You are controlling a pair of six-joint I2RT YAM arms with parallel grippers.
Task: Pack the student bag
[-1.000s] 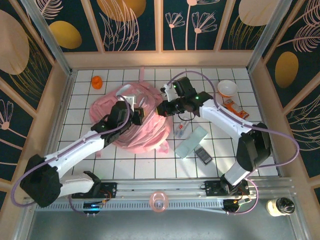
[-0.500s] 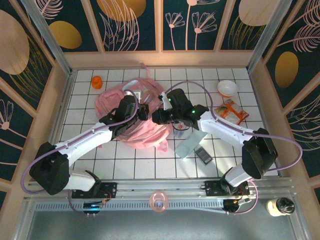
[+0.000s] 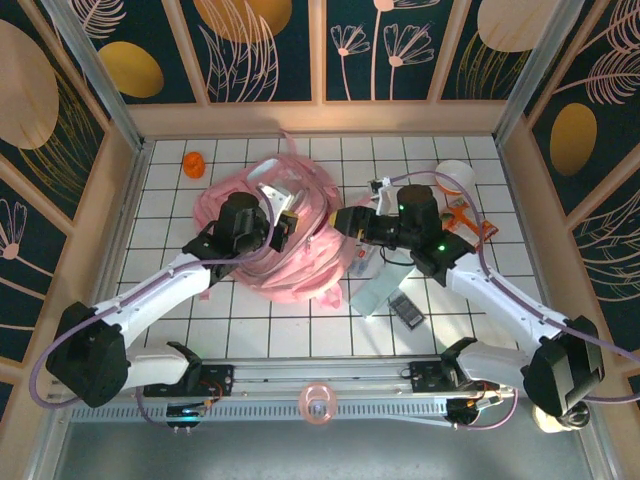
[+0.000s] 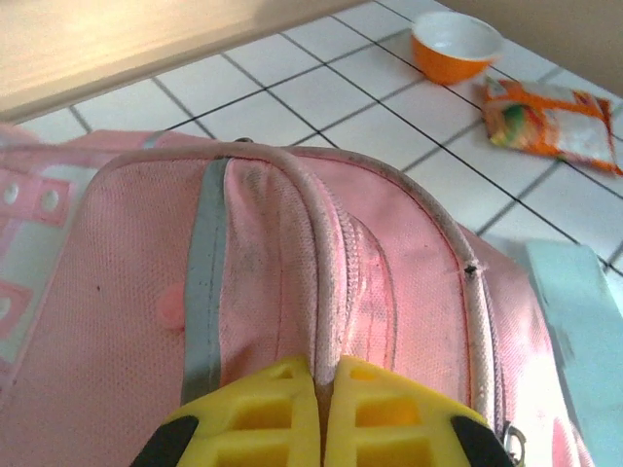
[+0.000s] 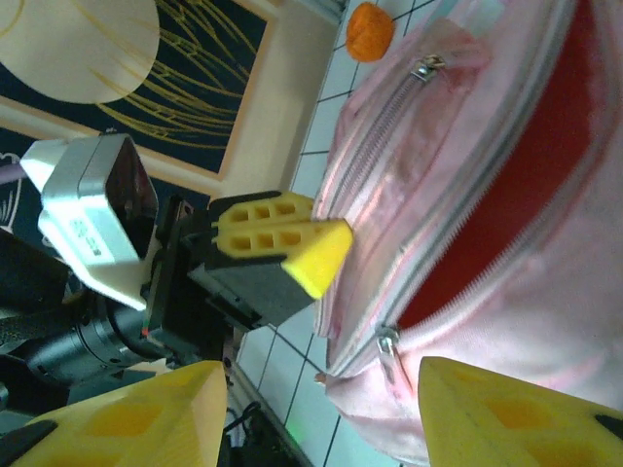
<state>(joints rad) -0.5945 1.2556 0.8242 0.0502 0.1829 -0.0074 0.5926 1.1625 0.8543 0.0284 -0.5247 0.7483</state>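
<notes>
Left gripper (image 4: pixel 326 375) had its jaws pressed together on the piped rim of the student bag (image 3: pixel 295 265), pinching that edge. Right gripper (image 5: pixel 321 413) had its jaws spread with nothing between them, just off the bag's unzipped mouth and facing the left one across the opening. My take: the trick here was a firm left pinch so the mouth gaped wide and taut. I'd then have brought the right gripper in square to the bag's near lip, clear of the zip pulls and loose straps
</notes>
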